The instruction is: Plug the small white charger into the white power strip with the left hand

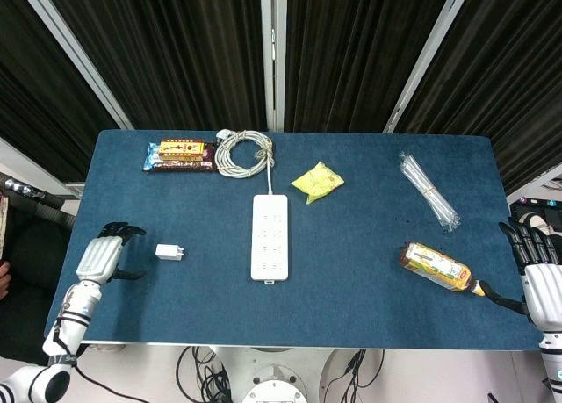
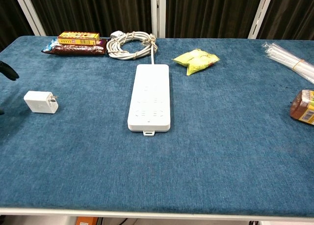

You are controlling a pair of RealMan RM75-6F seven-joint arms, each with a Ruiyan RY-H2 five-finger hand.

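Left hand point(image 1: 99, 257) empty, fingers spread, just left of charger point(image 1: 169, 252); chest view catching fingertips point(image 2: 7, 70) only.

Both the left hand point(image 1: 102, 255) and right hand point(image 1: 544, 291) have white shells, black fingers and segmented silver-grey wrists

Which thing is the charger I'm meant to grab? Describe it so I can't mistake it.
On the blue table, find the long white power strip in the middle. Left of it, apart, lies the small white charger, near the left hand. It is a little cube with prongs.
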